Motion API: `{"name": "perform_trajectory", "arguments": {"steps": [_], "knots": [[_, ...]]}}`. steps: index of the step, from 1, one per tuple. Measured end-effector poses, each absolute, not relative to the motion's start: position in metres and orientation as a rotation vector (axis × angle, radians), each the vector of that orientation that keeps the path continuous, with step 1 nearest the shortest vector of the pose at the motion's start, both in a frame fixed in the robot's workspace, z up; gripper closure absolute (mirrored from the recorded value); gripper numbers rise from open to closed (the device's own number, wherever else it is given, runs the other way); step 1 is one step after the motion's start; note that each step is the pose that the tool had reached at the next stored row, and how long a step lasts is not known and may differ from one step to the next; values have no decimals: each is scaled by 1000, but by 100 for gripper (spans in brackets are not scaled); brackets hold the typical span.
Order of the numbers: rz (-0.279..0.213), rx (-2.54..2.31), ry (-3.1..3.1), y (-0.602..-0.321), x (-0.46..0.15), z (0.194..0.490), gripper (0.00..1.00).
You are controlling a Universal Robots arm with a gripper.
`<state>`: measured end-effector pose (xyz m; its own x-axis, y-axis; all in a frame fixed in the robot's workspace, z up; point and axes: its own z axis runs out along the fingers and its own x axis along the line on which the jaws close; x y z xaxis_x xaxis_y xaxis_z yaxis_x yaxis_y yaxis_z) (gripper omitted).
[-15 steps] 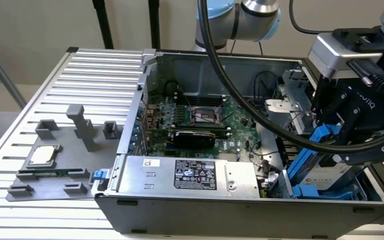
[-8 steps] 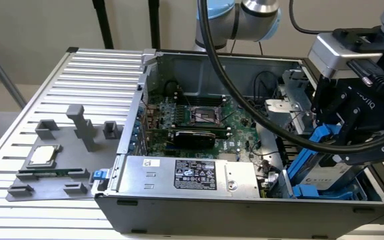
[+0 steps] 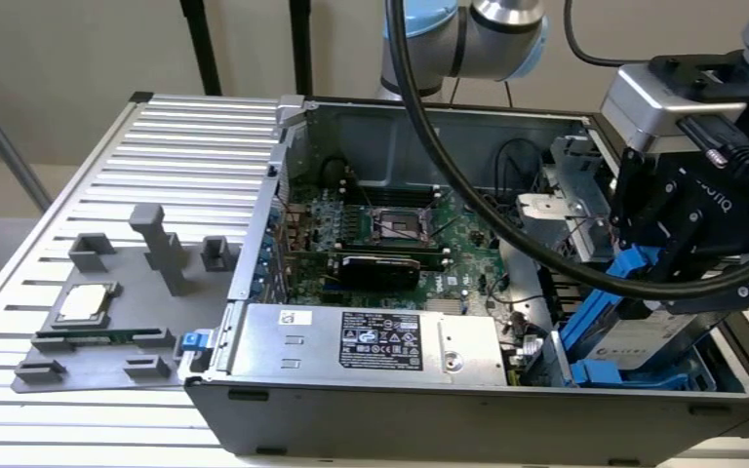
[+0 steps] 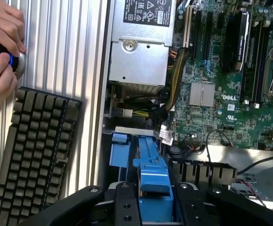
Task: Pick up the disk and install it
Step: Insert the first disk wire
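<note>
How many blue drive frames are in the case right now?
2. One clips the disk, held tilted by the gripper at the exterior view's right; a second blue frame sits right beside it. Others may be hidden below.

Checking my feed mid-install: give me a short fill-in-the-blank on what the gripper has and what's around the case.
1. The gripper is shut on the disk, which is clipped in a ____ plastic frame.
2. The disk is at the exterior view's ____ end of the computer case.
3. The power supply has a large ____ label.
4. In the wrist view, a black ____ lies on the slatted table beside the case.
Missing words: blue; right; black; keyboard.
</note>
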<state>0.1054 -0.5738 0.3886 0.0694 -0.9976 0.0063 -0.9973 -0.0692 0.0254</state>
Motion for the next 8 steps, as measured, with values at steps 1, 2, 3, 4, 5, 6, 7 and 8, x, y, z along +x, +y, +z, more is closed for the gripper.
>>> {"name": "perform_trajectory", "arguments": {"steps": [1, 2, 3, 4, 5, 6, 7, 8], "knots": [[-20, 2280, -2127, -574, 105, 389, 100], [-20, 2281, -2127, -574, 105, 389, 100], [-20, 2281, -2128, -574, 105, 389, 100], [-22, 2281, -2128, -574, 105, 389, 100], [-24, 2283, -2129, -574, 105, 388, 100], [-27, 2284, -2131, -574, 105, 389, 100], [-32, 2287, -2132, -574, 105, 389, 100], [-36, 2289, -2134, -574, 105, 389, 100]]}}
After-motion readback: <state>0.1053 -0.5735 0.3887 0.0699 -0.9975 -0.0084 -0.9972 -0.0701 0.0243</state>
